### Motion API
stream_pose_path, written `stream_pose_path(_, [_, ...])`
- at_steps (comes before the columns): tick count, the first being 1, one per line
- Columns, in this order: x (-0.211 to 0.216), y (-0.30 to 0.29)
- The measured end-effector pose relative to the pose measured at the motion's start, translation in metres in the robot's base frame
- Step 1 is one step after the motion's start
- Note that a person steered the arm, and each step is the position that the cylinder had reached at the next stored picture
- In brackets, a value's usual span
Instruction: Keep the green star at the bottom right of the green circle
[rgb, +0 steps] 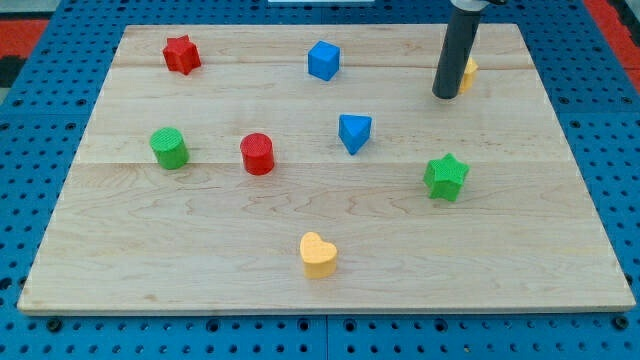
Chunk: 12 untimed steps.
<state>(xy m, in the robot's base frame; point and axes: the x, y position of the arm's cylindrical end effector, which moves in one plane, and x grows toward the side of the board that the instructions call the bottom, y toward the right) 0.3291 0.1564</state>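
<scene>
The green star (445, 177) lies on the wooden board at the view's right, a little below the middle. The green circle (169, 148) stands near the view's left edge of the board, slightly higher than the star. My tip (445, 96) is at the view's upper right, well above the green star and far from the green circle. It stands right beside a yellow block (468, 71), which the rod mostly hides.
A red star (181, 54) is at the upper left. A blue cube (323, 60) is at the top middle. A blue triangle-like block (354, 132) and a red circle (257, 153) sit mid-board. A yellow heart (318, 254) lies near the bottom edge.
</scene>
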Motion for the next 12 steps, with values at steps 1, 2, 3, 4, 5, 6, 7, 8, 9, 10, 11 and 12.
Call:
stream_pose_path(1, [0.009, -0.009])
stream_pose_path(2, [0.059, -0.043])
stream_pose_path(3, [0.088, -0.061])
stream_pose_path(4, [0.122, -0.13])
stream_pose_path(5, [0.107, -0.081])
stream_pose_path(6, [0.085, -0.029])
stream_pose_path(7, [0.114, 0.015])
stream_pose_path(8, [0.167, -0.022])
stream_pose_path(9, [0.172, -0.133])
stream_pose_path(10, [0.172, -0.243])
stream_pose_path(11, [0.165, -0.307])
stream_pose_path(12, [0.158, -0.299])
